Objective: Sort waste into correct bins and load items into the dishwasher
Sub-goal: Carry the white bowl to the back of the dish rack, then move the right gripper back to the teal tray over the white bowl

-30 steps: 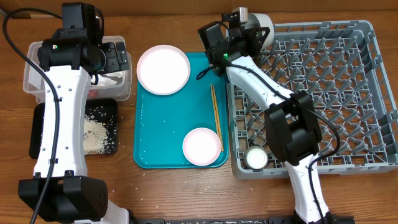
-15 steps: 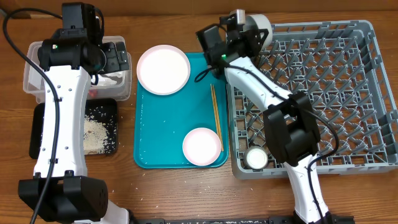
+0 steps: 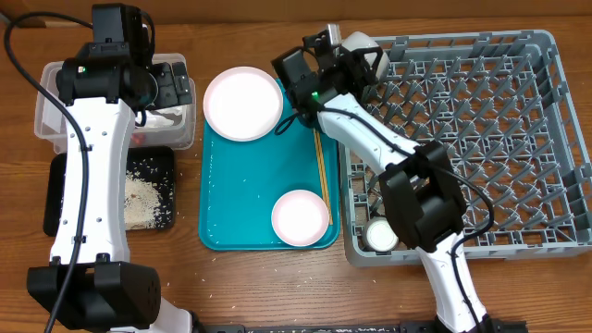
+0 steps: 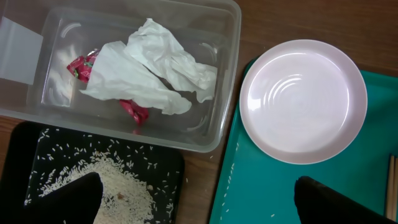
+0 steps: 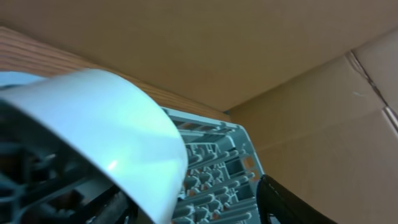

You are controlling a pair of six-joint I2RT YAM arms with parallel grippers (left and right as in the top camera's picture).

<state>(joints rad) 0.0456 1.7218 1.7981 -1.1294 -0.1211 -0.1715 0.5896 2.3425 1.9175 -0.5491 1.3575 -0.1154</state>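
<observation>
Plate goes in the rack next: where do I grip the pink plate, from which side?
Grip the pink plate by its rim, coming from the far left, where it seems to ride over the corner of the teal tray, probably leaving a gap underneath. It lies flat, face up, so its middle offers nothing to pinch.

Wooden table (image 3: 277, 287), cardboard wall (image 5: 217, 43)

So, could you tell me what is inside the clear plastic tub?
A crumpled white napkin lies in the clear tub, with red scraps partly tucked beneath it. Whatever else the napkin covers cannot be seen.
</observation>
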